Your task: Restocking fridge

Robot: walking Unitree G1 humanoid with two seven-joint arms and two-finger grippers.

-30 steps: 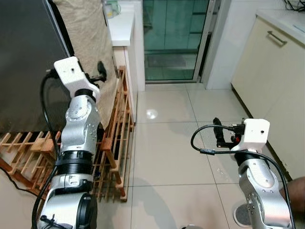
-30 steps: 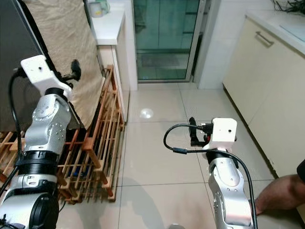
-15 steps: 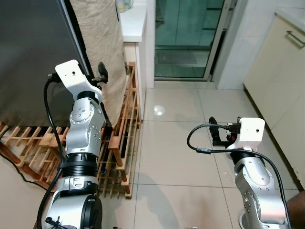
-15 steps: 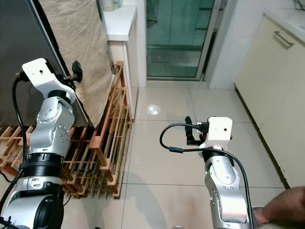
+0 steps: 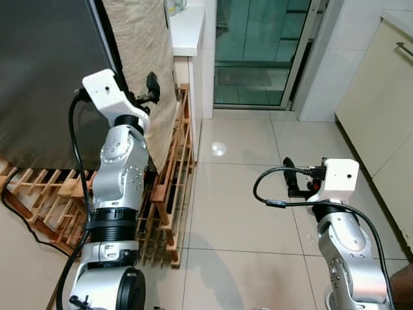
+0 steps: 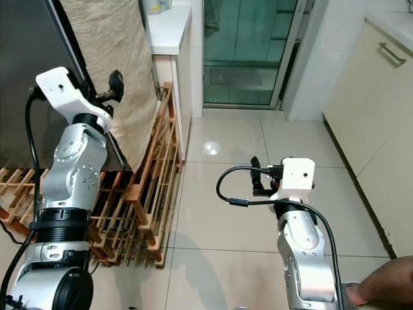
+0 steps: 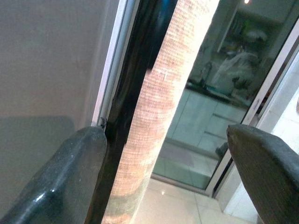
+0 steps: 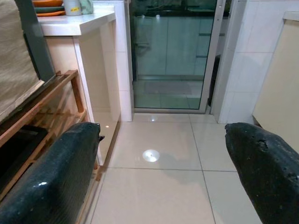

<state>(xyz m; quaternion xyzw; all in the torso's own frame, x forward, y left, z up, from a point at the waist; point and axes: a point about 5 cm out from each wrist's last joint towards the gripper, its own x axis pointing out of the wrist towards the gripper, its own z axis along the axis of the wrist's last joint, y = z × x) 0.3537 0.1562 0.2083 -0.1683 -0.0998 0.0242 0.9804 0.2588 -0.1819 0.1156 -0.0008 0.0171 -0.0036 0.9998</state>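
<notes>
The left tool point(image 7: 163, 182) is spread wide, empty, at the fridge point(image 5: 45, 77) door edge; the right tool point(image 8: 159, 177) likewise gapes empty.

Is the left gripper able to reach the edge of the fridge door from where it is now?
Probably yes. The left gripper is raised, jaws open, right at the fridge door edge, with nothing between them; a burlap cloth hangs just beside it.

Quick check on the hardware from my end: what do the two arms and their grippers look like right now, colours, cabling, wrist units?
Both arms are jointed silver metal with black ring bands. Each wrist carries a white boxy camera unit with a looping black cable. The left gripper and right gripper each have two long, rounded, speckled black fingers.
</notes>
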